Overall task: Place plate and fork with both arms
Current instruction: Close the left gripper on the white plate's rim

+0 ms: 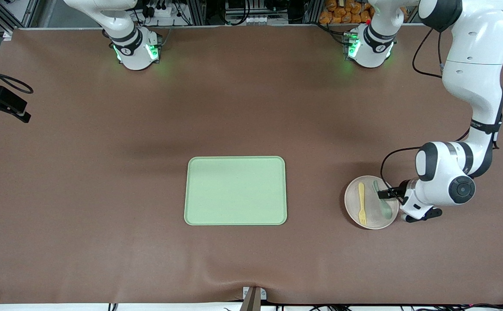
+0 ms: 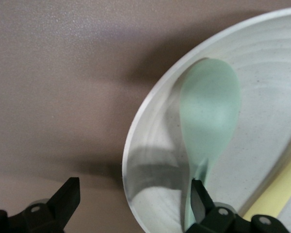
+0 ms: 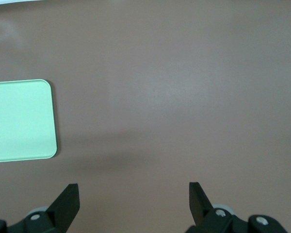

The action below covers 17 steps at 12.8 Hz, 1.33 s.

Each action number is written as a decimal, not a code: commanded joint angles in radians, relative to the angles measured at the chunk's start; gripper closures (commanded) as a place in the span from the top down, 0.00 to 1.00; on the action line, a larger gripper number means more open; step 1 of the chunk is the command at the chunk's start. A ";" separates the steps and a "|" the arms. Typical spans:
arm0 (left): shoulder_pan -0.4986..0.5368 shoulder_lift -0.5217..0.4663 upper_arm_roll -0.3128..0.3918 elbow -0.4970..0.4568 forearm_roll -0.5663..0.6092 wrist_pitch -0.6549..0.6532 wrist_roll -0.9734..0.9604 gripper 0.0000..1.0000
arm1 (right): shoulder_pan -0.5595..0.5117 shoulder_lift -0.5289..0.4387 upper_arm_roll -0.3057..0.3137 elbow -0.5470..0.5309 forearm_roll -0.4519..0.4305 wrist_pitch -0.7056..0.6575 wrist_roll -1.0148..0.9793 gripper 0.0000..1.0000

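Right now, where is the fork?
In the front view the fork lies in the plate beside the spoon, toward the left arm's end of the table, apart from the tray.

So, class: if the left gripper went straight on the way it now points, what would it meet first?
Probably the plate's rim: the open left gripper straddles it, one finger over the spoon handle. Depth is unclear.

I see the table (image 1: 104,194) under a brown cover. Two things lie directly on it: a light-green tray (image 1: 235,191) near the middle, and the plate (image 1: 370,220) toward the left arm's end, about as near the front camera as the tray and well apart from it.
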 commanded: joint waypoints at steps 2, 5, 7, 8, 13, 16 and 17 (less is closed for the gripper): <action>0.006 -0.020 0.000 -0.027 0.026 0.011 -0.002 0.99 | -0.021 0.002 0.014 0.009 0.007 -0.009 -0.012 1.00; 0.006 -0.020 0.000 -0.027 0.027 0.011 -0.001 0.97 | -0.021 0.002 0.014 0.009 0.007 -0.009 -0.012 1.00; 0.007 -0.020 0.000 -0.027 0.027 0.011 -0.001 0.96 | -0.021 0.002 0.014 0.009 0.007 -0.011 -0.012 1.00; 0.007 -0.020 0.000 -0.027 0.027 0.011 -0.001 0.96 | -0.021 0.002 0.014 0.009 0.007 -0.009 -0.012 1.00; 0.041 -0.059 -0.001 -0.026 0.027 -0.041 0.041 0.96 | -0.021 0.002 0.014 0.009 0.007 -0.009 -0.012 1.00; 0.019 -0.039 -0.001 -0.018 0.026 -0.030 0.021 0.96 | -0.021 0.002 0.015 0.009 0.007 -0.011 -0.012 1.00; 0.019 -0.031 -0.001 -0.017 0.027 -0.027 0.021 0.96 | -0.021 0.002 0.015 0.009 0.007 -0.009 -0.012 1.00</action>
